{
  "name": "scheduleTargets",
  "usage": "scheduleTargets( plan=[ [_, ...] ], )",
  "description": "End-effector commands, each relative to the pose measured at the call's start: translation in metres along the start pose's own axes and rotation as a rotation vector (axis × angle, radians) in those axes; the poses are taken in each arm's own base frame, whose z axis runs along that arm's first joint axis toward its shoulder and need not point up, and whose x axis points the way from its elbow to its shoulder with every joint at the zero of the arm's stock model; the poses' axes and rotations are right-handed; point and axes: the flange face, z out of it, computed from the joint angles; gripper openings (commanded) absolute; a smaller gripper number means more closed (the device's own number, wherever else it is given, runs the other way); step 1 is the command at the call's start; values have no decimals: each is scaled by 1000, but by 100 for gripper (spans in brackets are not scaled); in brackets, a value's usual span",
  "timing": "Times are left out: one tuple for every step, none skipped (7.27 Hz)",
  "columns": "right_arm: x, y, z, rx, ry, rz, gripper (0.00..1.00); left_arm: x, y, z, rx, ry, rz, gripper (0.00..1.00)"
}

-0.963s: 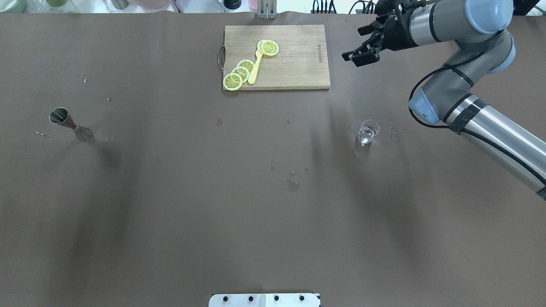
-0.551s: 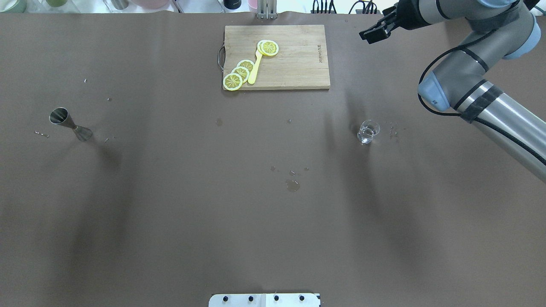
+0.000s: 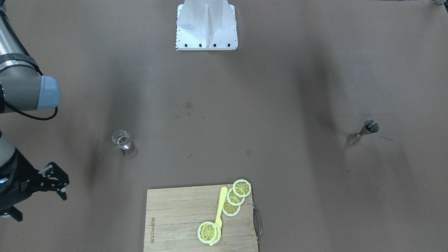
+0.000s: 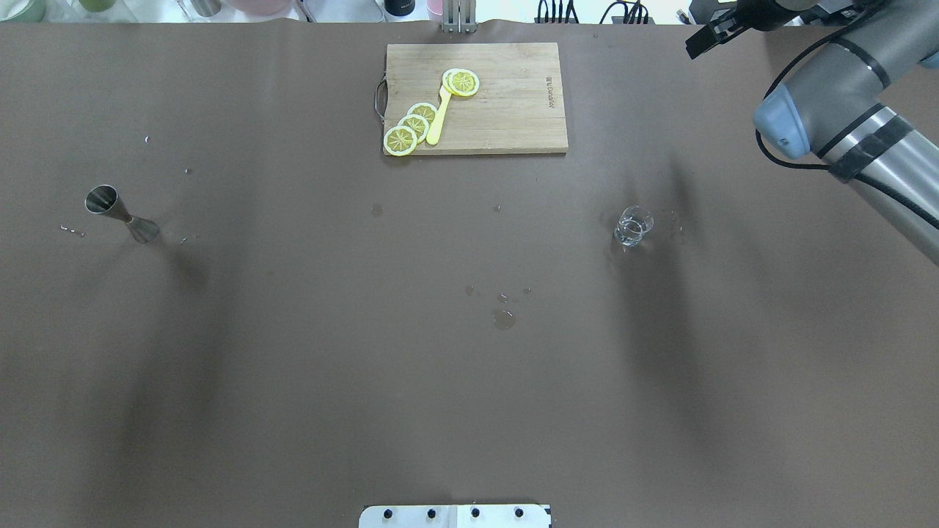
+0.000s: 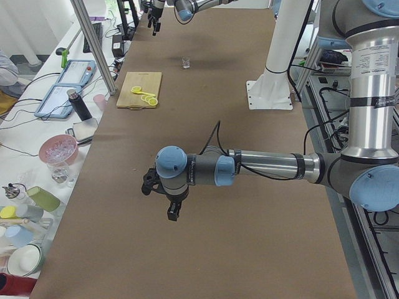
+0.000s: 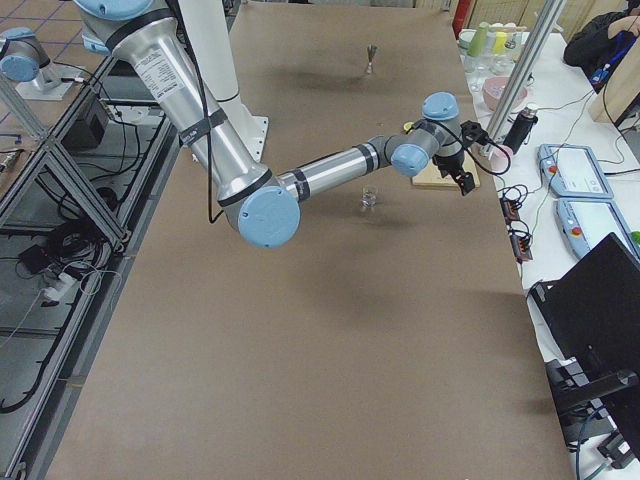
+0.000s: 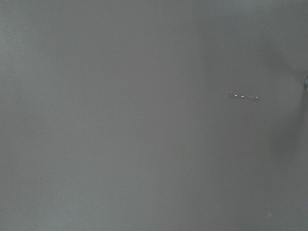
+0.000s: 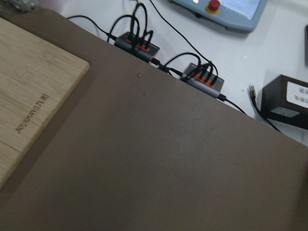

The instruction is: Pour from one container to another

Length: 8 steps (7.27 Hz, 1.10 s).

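The brown table [image 4: 293, 381] carries two arms: the right arm [image 4: 873, 147] is folded over the far right corner, and the left arm [image 5: 268, 168] shows only in the left side view, stretched low over the table. One wooden cutting board [image 4: 506, 117] lies at the far edge, around 10 o'clock from the cup in the overhead view. It bears one yellow plastic utensil [image 4: 438, 121] and at least four lemon slices [image 4: 400, 140]; those at the utensil's far tip overlap, so whether a fifth lies there cannot be told. The right gripper [image 3: 60, 182] hangs above the table's far right corner with its fingers spread, nothing between them and touching nothing. The left gripper [image 5: 163, 198] points down above the table, and whether its fingers are spread or pressed together cannot be told; its wrist view gives only table surface and a thin streak of droplets. One steel jigger [image 4: 121, 213] stands upright on the table's left side, at 9 o'clock from the cup and well apart from it. One clear glass cup [image 4: 633, 226] stands upright on the right side, at roughly 7 o'clock from the right gripper in the overhead view, well apart from it and held by neither gripper. A few small wet spots [image 4: 503, 319] lie near mid-table, about 8 o'clock from the cup
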Motion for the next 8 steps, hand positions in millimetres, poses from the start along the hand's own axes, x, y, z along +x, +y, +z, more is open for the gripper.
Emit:
scheduleTargets(
  plan=[
    [58, 32, -6, -186, -4, 167, 100, -2, 2, -2, 4, 0, -7, 99],
    [87, 48, -10, -287, -5, 268, 100, -5, 8, 0, 0, 1, -13, 99],
    [110, 69, -7, -363, 19, 343, 100, 0, 13, -3, 5, 0, -7, 99],
    [139, 90, -12, -388, 9, 407, 100, 4, 19, -6, 10, -1, -1, 99],
    [159, 102, -22, -451, -15, 506, 100, 5, 24, -6, 9, -1, -2, 99],
    [167, 126, -31, -463, -55, 551, 100, 6, 24, -7, 10, -1, -1, 99],
    [168, 185, -35, -472, -76, 561, 100, 6, 24, -7, 10, -1, -1, 99],
    [182, 210, -43, -463, -75, 586, 100, 7, 24, -8, 12, 0, 1, 99]
  ],
)
